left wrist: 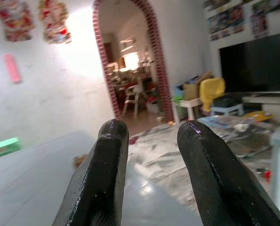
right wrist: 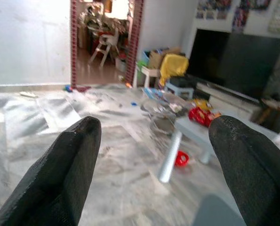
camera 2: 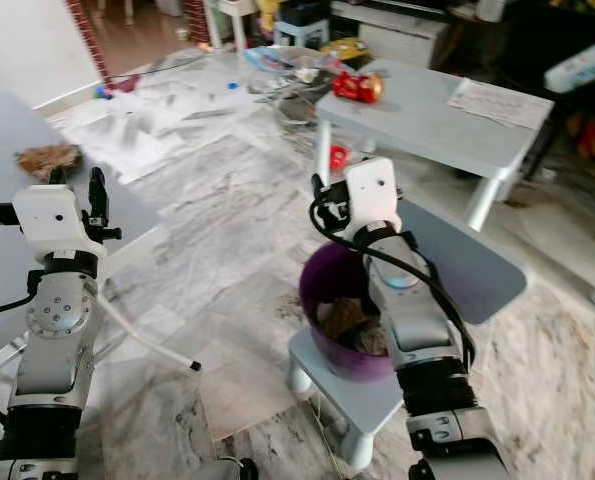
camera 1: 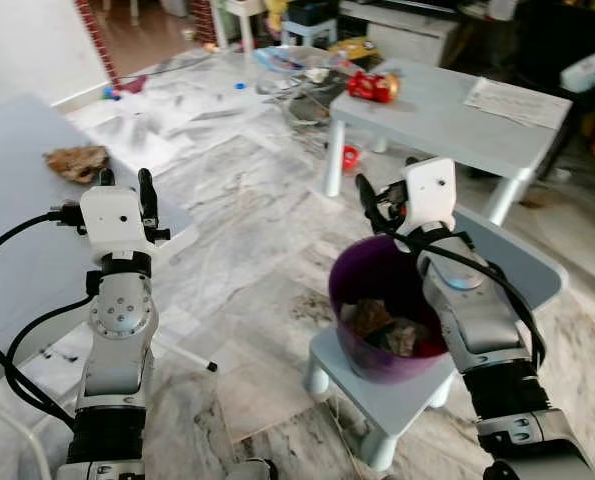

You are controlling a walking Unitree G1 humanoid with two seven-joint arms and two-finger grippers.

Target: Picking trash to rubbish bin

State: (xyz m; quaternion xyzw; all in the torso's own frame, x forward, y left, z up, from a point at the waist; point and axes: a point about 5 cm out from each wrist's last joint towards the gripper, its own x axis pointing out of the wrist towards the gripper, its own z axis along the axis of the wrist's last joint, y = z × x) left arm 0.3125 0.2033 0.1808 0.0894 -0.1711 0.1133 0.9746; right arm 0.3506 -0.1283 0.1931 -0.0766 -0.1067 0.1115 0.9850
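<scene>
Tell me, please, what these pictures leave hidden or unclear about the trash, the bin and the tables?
- Purple bin: crumpled scraps lie inside, but their kind is unclear; the right arm hides its near right rim in the eye views.
- Brown trash on the grey table: too small to identify; the left wrist view blurs it.
- Red item on the far table: blurred, unreadable.
- Paper sheet: print too small.

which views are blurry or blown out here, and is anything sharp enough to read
Left eye view: fairly sharp on the purple bin and crumpled trash, with glare on the far marble floor. Left wrist view: the left gripper is crisp, the background soft, and the archway is overexposed. Right wrist view: the right gripper and the room are soft; the posters are unreadable.
</scene>
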